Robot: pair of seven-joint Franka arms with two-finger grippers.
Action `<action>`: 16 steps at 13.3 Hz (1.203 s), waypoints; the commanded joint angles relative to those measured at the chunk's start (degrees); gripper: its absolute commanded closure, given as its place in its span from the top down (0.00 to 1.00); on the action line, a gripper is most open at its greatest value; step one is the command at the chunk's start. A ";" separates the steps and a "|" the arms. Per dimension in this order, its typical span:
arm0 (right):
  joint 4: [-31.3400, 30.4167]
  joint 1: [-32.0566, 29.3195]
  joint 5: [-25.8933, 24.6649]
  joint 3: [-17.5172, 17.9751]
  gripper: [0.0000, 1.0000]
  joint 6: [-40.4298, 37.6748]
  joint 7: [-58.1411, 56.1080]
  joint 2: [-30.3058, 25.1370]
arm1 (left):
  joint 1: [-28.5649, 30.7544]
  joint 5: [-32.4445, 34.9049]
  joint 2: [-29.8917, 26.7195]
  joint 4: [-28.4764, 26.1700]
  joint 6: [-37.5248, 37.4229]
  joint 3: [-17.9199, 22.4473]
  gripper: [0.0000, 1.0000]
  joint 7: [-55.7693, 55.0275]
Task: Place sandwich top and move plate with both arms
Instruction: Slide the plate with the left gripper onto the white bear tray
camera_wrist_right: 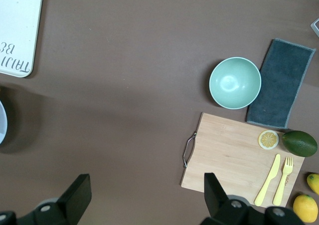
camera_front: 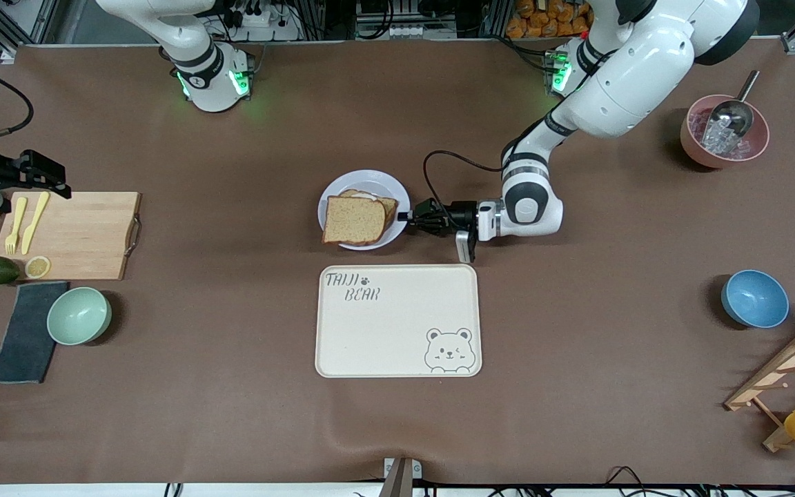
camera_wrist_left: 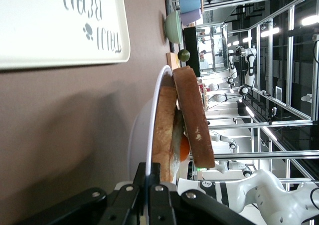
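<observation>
Mid-table, left pincer (camera_front: pixel 406 217) clamps the plate (camera_front: pixel 397 188) rim beside the sandwich top (camera_front: pixel 353 220).

The sandwich top (camera_front: pixel 352 219) covers most of the slice beneath, but some filling shows from the front. The left gripper (camera_wrist_left: pixel 148 182) is cut off by the wrist view's edge. Top-left of the front view, the right gripper (camera_front: pixel 42 172) sits mostly in frame, fingers unclear there
</observation>
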 commanded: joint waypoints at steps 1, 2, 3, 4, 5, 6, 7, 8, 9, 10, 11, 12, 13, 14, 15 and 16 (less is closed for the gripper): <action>0.75 -1.04 -1.05 0.89 1.00 -0.29 0.17 0.62 | 1.58 -1.87 0.35 1.76 -1.88 -0.58 0.00 1.20; 0.75 -1.04 -1.05 0.89 1.00 -0.29 0.17 0.62 | 1.93 -2.48 0.18 2.02 -1.88 -0.93 0.00 0.59; 0.66 -1.04 -1.05 0.89 1.00 -0.29 0.17 0.62 | 2.28 -2.92 0.09 2.63 -1.88 -1.02 0.00 0.23; 0.75 -1.13 -1.05 0.98 1.00 -0.29 0.17 0.62 | 2.29 -3.10 0.00 3.42 -1.88 -1.02 0.00 -0.29; 0.75 -1.13 -1.05 0.89 1.00 -0.38 0.17 0.62 | 2.37 -3.19 0.00 4.13 -1.88 -1.02 0.00 -1.34; 0.75 -1.13 -1.05 0.89 1.00 -0.30 0.17 0.62 | 2.64 -3.19 0.00 4.83 -1.88 -1.02 0.00 -2.31; 0.75 -1.04 -1.05 0.89 1.00 -0.29 0.17 0.62 | 2.90 -3.54 0.00 5.45 -1.88 -1.02 0.00 -2.75; 0.75 -0.87 -1.05 0.89 1.00 -0.29 0.17 0.62 | 3.08 -3.80 0.00 6.24 -1.88 -1.02 0.00 -3.28; 0.75 -0.87 -1.05 0.89 1.00 -0.29 0.17 0.62 | 3.34 -3.81 0.09 7.20 -1.88 -0.93 0.00 -3.98; 0.75 -0.96 -1.14 0.89 1.00 -0.29 0.17 0.62 | 3.69 -3.81 0.09 8.25 -1.88 -0.93 0.00 -5.55; 0.75 -0.87 -1.14 0.89 1.00 -0.29 0.17 0.62 | 4.04 -3.81 0.00 9.05 -1.88 -0.93 0.00 -7.40; 0.66 -0.78 -1.14 0.89 1.00 -0.29 0.17 0.62 | 4.31 -3.81 0.00 9.84 -1.88 -0.76 0.00 -8.72; 0.66 -0.95 -1.05 0.89 1.00 -0.29 0.17 0.71 | 5.09 -3.72 0.17 10.80 -1.79 -0.75 0.00 -9.26; 0.66 -0.96 -1.14 0.89 1.00 -0.29 0.17 0.97 | 5.71 -3.72 0.26 11.42 -1.88 -0.75 0.00 -9.61; 0.66 -0.96 -1.14 0.89 1.00 -0.29 0.17 1.06 | 6.24 -3.37 0.26 11.95 -1.88 -0.75 0.00 -10.57; 0.66 -1.04 -1.05 0.89 1.00 -0.29 0.17 1.15 | 6.68 -3.11 0.18 12.13 -1.88 -0.58 0.00 -11.80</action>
